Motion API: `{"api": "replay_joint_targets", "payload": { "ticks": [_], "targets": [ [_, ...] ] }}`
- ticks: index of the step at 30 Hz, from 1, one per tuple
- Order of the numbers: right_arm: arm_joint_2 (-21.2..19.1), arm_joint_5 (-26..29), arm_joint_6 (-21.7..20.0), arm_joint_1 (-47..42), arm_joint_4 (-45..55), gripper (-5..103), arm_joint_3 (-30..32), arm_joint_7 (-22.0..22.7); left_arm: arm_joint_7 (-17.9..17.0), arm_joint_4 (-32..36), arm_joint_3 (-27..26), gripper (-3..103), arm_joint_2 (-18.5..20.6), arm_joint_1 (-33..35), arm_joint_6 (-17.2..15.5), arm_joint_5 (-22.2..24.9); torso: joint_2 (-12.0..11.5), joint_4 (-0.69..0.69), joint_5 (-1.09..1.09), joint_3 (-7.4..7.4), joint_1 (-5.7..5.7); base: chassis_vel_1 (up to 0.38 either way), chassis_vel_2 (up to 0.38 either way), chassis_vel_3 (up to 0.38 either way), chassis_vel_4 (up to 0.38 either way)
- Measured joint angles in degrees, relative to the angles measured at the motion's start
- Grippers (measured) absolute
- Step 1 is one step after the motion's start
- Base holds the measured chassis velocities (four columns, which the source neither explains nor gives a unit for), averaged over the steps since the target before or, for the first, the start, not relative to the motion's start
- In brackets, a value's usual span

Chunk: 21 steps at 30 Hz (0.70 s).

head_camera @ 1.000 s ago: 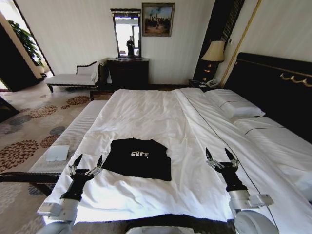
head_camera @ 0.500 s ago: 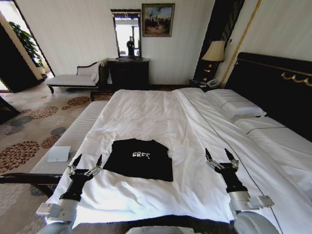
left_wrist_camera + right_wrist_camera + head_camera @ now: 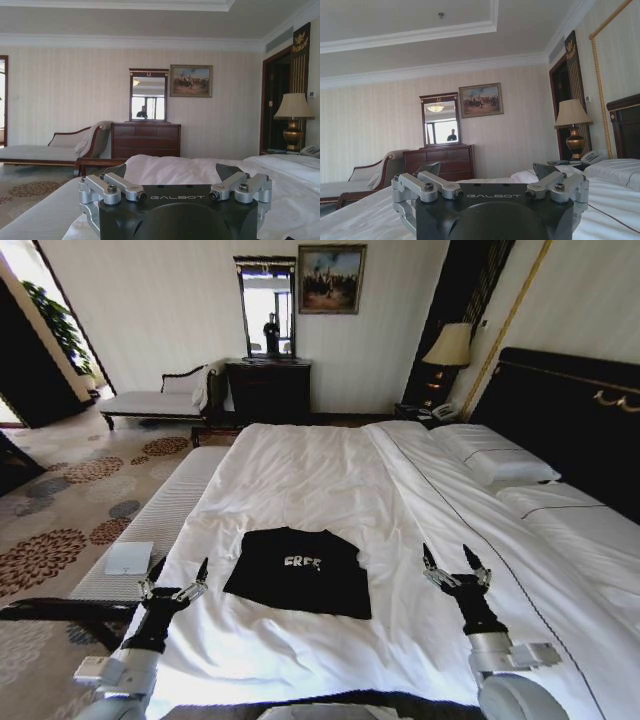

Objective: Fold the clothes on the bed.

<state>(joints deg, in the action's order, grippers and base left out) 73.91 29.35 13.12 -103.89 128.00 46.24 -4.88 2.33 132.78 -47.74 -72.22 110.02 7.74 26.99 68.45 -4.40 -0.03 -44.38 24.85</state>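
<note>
A black T-shirt [image 3: 300, 570] with white lettering lies folded into a rough rectangle on the white bed [image 3: 300, 470], near its foot end. My left gripper [image 3: 176, 572] hovers open just left of the shirt, above the bed's left edge. To the right of the shirt, over bare sheet, my right gripper [image 3: 456, 559] is open too. Neither touches the cloth. In the left wrist view the left gripper [image 3: 175, 177] points across the bed, and in the right wrist view the right gripper [image 3: 490, 172] does the same.
A pale striped bench [image 3: 160, 525] runs along the bed's left side with a white sheet of paper [image 3: 128, 558] on it. Pillows [image 3: 495, 455] and the dark headboard [image 3: 570, 420] are at the right. A dresser [image 3: 268, 390], chaise [image 3: 155, 400] and lamp [image 3: 448, 345] stand at the far wall.
The whole picture has shifted slightly right and down, so the camera has moved. Both grippers stay open in the same poses, and the shirt lies as before.
</note>
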Motion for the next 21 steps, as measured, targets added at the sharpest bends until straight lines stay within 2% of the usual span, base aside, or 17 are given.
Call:
{"api": "replay_joint_targets", "payload": {
  "ticks": [3,6,7,9,10,12,13,14,18,19,20,21],
  "targets": [
    [-0.1,0.0,0.1,0.4,-0.8,100,-0.4,-0.2,-0.7,-0.6,-0.1,100,0.6,-1.0,-1.3,1.0,0.0,0.0,-0.02,0.0,0.01,0.0,0.0,0.0,0.0],
    [-0.3,-0.4,0.5,1.8,-3.3,100,-1.2,-0.7,-4.0,-2.8,-0.4,100,3.0,-4.7,-6.0,2.8,0.0,-0.01,-0.03,0.0,0.01,0.0,0.0,0.0,0.0],
    [-0.3,-0.4,0.5,1.8,-3.3,100,-1.2,-0.7,-4.0,-2.8,-0.4,100,3.0,-4.7,-6.0,2.8,0.0,-0.01,-0.03,0.0,0.01,0.0,0.0,0.0,0.0],
    [-0.4,-0.6,0.9,2.6,-5.1,100,-1.7,-0.9,-5.9,-5.1,-0.4,100,5.0,-7.8,-10.1,4.8,0.0,-0.01,-0.04,0.0,0.01,0.0,0.0,0.0,0.0],
    [-0.4,-0.6,1.4,3.5,-6.7,100,-2.3,-0.9,-7.3,-6.7,-0.1,100,6.6,-10.3,-13.7,8.0,0.0,-0.01,0.0,-0.01,0.01,0.0,0.0,0.0,0.0],
    [-0.4,-0.6,1.7,4.4,-8.3,100,-2.9,-0.9,-9.4,-8.4,0.5,100,8.1,-14.0,-18.3,13.8,0.0,-0.02,-0.01,-0.01,0.01,0.0,0.0,0.0,0.0],
    [-0.5,-0.6,1.8,4.7,-8.8,100,-3.1,-0.9,-10.3,-9.0,0.8,100,8.5,-15.7,-20.1,16.3,0.0,-0.01,-0.02,-0.01,0.01,0.0,0.0,0.0,0.0],
    [-0.5,-0.6,1.8,4.7,-8.8,100,-3.1,-0.9,-10.3,-9.0,0.8,100,8.5,-15.7,-20.1,16.3,0.0,-0.01,-0.02,-0.01,0.01,0.0,0.0,0.0,0.0],
    [-0.6,-0.5,2.1,7.0,-11.1,100,-3.8,-0.7,-14.6,-12.1,2.7,100,10.0,-23.2,-29.1,25.4,0.0,0.0,-0.03,-0.01,0.02,0.0,0.0,0.0,0.0],
    [-0.6,-0.5,2.1,7.0,-11.1,100,-3.8,-0.7,-14.6,-12.1,2.7,100,10.0,-23.2,-29.1,25.4,0.0,0.0,-0.03,-0.01,0.02,0.0,0.0,0.0,0.0],
    [-0.6,-0.5,2.1,7.5,-11.5,100,-4.1,-0.6,-15.4,-12.9,3.1,100,10.2,-24.6,-30.8,26.6,0.0,-0.01,-0.02,-0.01,0.02,0.0,0.0,0.0,0.0],
    [-0.7,-0.5,2.2,8.5,-12.4,100,-4.6,-0.5,-17.2,-14.2,3.7,100,10.6,-26.9,-34.4,28.9,0.0,-0.01,0.0,-0.01,0.02,0.0,0.0,0.0,0.0]
  ]
}}
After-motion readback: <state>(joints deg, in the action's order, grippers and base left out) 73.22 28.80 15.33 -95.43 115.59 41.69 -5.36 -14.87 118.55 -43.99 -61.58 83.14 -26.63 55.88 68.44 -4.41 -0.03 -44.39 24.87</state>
